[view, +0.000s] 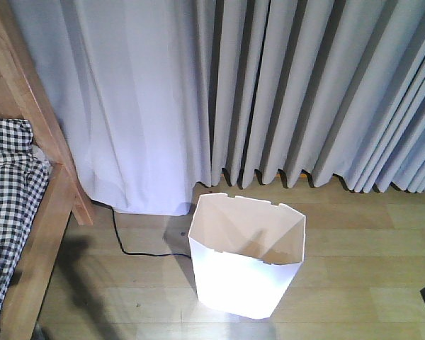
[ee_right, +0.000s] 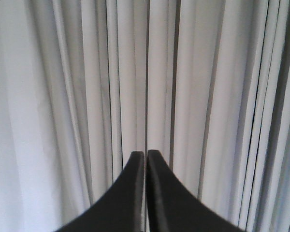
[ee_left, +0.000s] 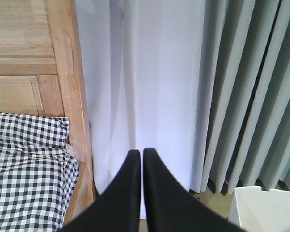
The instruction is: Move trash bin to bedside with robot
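The white bin [view: 246, 258] stands upright on the wooden floor [view: 361, 283], just before the curtain [view: 269, 85], well right of the bed [view: 21, 234]. Left gripper [ee_left: 142, 153] and right gripper [ee_right: 146, 154]: jaws pressed together, holding nothing.

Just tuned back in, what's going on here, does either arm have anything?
Neither arm holds anything. The left gripper and the right gripper are both shut on nothing and raised toward the grey curtains. The white trash bin stands upright and empty on the wooden floor in front of the curtains, apart from the bed with its checked cover at the left. A black cable lies on the floor between bed and bin.
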Controlling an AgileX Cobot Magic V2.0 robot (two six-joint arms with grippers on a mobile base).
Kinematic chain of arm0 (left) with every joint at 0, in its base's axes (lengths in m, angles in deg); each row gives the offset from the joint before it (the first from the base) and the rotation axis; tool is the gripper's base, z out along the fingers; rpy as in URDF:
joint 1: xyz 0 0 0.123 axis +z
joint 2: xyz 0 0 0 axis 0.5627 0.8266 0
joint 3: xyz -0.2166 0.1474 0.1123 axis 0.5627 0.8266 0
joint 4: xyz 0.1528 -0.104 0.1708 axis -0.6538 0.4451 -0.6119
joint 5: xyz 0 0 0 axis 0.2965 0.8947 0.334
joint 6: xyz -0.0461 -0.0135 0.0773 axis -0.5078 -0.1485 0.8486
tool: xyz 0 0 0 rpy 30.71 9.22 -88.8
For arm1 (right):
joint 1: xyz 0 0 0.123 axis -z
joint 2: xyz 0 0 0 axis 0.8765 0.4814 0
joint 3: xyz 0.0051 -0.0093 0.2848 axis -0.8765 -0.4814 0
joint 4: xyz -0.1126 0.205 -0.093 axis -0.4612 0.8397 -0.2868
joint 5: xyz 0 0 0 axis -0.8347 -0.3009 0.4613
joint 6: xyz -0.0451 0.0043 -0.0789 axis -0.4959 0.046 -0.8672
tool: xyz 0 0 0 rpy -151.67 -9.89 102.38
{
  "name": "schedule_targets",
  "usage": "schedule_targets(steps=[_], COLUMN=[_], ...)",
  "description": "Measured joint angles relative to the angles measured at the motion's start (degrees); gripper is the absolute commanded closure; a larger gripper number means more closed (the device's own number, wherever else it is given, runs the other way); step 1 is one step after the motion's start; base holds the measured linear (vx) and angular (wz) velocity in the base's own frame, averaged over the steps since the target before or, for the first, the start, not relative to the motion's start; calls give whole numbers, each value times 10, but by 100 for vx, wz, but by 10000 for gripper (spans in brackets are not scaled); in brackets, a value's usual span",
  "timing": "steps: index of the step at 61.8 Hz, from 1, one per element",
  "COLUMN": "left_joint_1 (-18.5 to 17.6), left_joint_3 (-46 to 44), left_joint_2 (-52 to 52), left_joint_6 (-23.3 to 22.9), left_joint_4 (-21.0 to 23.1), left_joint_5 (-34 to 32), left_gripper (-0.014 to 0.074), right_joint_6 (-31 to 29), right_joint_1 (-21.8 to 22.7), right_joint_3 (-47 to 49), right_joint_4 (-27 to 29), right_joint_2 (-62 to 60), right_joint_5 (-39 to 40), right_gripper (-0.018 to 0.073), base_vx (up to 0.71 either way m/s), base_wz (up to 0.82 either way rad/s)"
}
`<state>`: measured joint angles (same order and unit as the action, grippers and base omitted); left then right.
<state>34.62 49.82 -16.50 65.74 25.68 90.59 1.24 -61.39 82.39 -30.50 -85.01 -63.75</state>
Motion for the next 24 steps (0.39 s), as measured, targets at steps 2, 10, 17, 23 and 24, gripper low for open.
schedule_targets(steps=[2, 10, 17, 23, 24], left_joint_1=[0, 0, 0, 0, 0], left_joint_3=[0, 0, 0, 0, 0], left_joint_2=[0, 0, 0, 0, 0], left_joint_6=[0, 0, 0, 0, 0], left_joint_4=[0, 0, 0, 0, 0], left_joint_5=[0, 0, 0, 0, 0], left_gripper=[602, 602, 602, 602, 602], right_joint_6=[0, 0, 0, 0, 0], right_joint_1=[0, 0, 0, 0, 0], right_joint_3=[0, 0, 0, 0, 0], right_joint_4=[0, 0, 0, 0, 0], right_joint_2=[0, 0, 0, 0, 0], right_joint_5=[0, -1, -1, -1, -1], right_gripper=[570, 570, 570, 570, 570], base_vx=[0, 0, 0, 0, 0], base_wz=[0, 0, 0, 0, 0])
